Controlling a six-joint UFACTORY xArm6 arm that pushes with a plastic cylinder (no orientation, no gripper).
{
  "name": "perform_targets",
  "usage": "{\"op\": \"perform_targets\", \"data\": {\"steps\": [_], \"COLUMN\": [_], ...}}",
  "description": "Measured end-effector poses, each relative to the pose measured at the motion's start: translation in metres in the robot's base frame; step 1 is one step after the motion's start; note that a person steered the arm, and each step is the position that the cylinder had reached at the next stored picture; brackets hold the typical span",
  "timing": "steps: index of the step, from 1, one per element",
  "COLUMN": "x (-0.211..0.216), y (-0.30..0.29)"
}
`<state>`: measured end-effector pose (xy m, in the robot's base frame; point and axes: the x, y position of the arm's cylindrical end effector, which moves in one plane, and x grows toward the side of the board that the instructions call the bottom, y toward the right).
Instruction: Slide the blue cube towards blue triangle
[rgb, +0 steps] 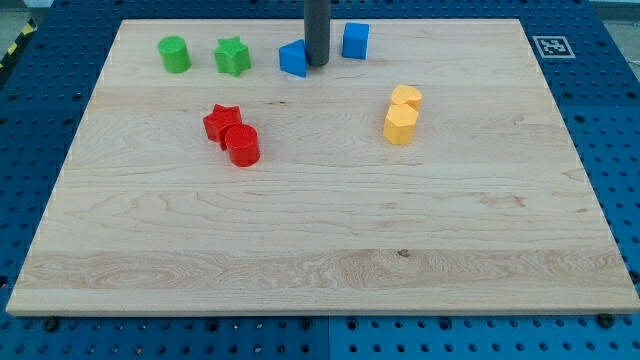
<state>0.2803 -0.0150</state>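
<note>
The blue cube (355, 40) sits near the view's top, right of centre. The blue triangle (293, 59) lies a short way to its left and slightly lower. My tip (316, 64) comes down between them, touching or almost touching the triangle's right side, with a small gap to the cube on its right. The rod hides no part of the triangle's right edge.
A green cylinder (174, 54) and a green star (232, 57) stand left of the triangle. A red star (221, 123) and red cylinder (242, 145) touch at centre left. Two yellow blocks (402, 113) touch at centre right. The wooden board (320, 250) ends just above the cube.
</note>
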Motion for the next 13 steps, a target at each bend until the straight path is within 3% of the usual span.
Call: {"op": "perform_targets", "data": {"steps": [2, 5, 7, 9, 11, 13], "x": [0.0, 0.013, 0.013, -0.023, -0.068, -0.067], "y": [-0.01, 0.142, 0.146, 0.145, 0.075, 0.06]}}
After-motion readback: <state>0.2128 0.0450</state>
